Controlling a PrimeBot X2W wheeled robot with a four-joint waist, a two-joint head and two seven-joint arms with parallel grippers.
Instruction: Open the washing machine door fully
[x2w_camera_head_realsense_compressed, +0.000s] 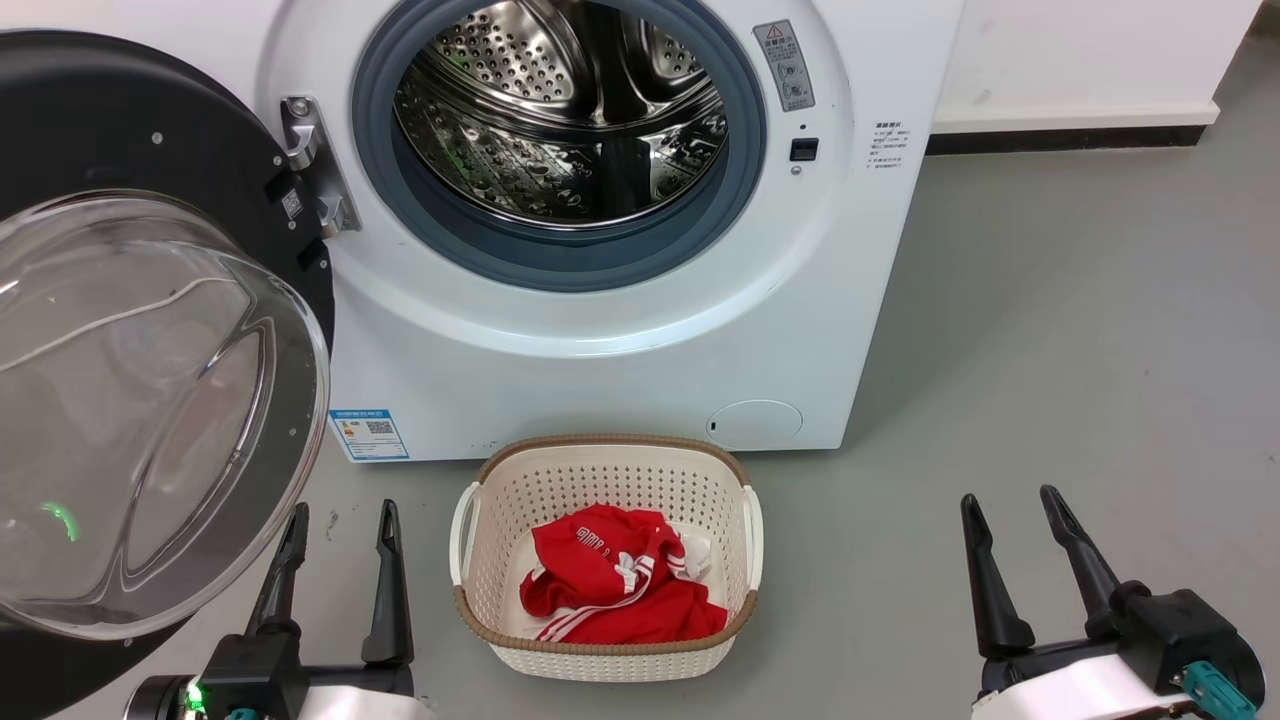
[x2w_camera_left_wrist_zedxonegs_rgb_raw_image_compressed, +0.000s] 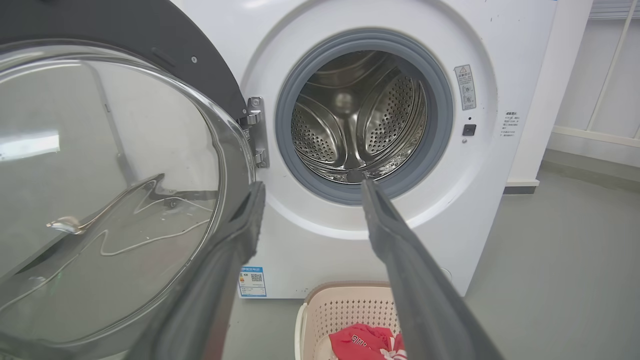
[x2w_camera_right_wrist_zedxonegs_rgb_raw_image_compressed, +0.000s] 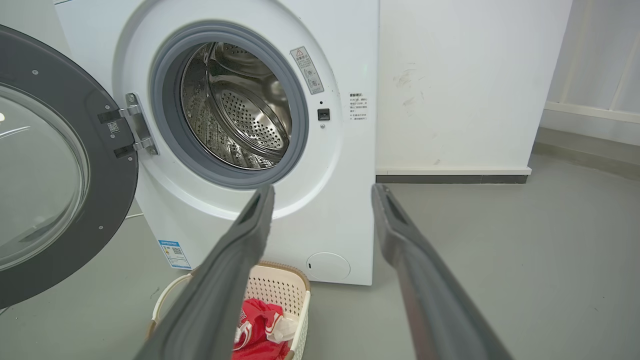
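The washing machine door (x2w_camera_head_realsense_compressed: 120, 330) is a round black disc with a bulging clear glass bowl. It is swung wide out to the left on its hinge (x2w_camera_head_realsense_compressed: 310, 165), and the steel drum (x2w_camera_head_realsense_compressed: 560, 110) lies exposed. The door (x2w_camera_left_wrist_zedxonegs_rgb_raw_image_compressed: 100, 190) is large in the left wrist view, and the door (x2w_camera_right_wrist_zedxonegs_rgb_raw_image_compressed: 50, 165) stands at the left of the right wrist view. My left gripper (x2w_camera_head_realsense_compressed: 340, 515) is open just right of the door's lower rim, holding nothing. Low at the right, well away from the machine, my right gripper (x2w_camera_head_realsense_compressed: 1010, 500) is open and holds nothing.
A cream laundry basket (x2w_camera_head_realsense_compressed: 480, 500) holding a red garment (x2w_camera_head_realsense_compressed: 615, 585) sits on the grey floor in front of the white machine (x2w_camera_head_realsense_compressed: 620, 340), between my grippers. A white wall with a dark skirting (x2w_camera_head_realsense_compressed: 1060, 135) runs behind on the right.
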